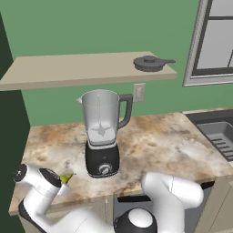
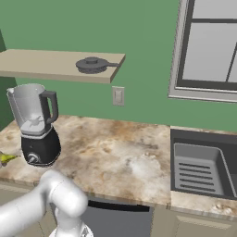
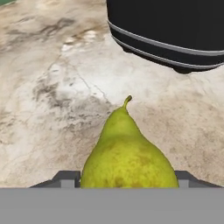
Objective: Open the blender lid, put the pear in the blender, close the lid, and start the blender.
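Pear (image 3: 127, 153), small, yellow-green, short stem: lower part hidden behind grey gripper body in hand view; sliver visible past wrist in left base view. Gripper (image 3: 124, 177) fingers (image 3: 65, 178) mostly hidden, dark tips flank pear on both sides; contact unclear, grip undeterminable. Pear on marbled beige counter (image 1: 164, 141), near glossy black blender (image 1: 103, 132) base, front-left. Dark grey disc lid (image 1: 149, 63) on shelf (image 1: 68, 68).

The kitchen is lit softly and evenly, and no one light source can be picked out. Only faint, soft shadows are seen on the bench (image 1: 154, 141), and a small shine is seen on the black base of the blender (image 1: 102, 136). All pictures are a little blurry and grainy, and the pear (image 3: 127, 153) is seen softly blurred up close in the hand view.
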You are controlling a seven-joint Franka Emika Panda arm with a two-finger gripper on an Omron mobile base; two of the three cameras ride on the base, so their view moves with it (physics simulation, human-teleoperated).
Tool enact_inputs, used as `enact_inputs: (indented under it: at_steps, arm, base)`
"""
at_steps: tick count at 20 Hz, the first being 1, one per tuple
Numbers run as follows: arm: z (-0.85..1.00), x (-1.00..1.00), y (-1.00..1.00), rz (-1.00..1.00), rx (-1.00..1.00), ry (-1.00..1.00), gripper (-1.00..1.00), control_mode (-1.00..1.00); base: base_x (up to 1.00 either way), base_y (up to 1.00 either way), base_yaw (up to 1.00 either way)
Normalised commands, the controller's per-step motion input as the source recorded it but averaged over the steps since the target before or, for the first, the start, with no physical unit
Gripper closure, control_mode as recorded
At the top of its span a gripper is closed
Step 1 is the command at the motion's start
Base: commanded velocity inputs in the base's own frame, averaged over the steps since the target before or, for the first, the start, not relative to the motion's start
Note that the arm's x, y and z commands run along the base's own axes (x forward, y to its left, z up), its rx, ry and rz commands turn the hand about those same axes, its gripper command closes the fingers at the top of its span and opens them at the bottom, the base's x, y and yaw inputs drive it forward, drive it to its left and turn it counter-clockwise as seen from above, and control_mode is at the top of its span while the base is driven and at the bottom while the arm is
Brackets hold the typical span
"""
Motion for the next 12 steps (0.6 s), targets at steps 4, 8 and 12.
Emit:
enact_inputs:
  at_steps: [4, 8, 12]
  arm:
    - [0.50, -0.21, 0.00, 0.00, 0.02, -0.12, 1.00, -1.00]
    - [1.00, -0.11, -0.11, 0.00, 0.02, -0.19, 1.00, -1.00]
    - [1.00, -0.01, -0.25, 0.00, 0.01, -0.18, 1.00, -1.00]
  base:
    - [0.00, 0.00, 0.00]
    - [0.00, 0.00, 0.00]
    - [0.00, 0.00, 0.00]
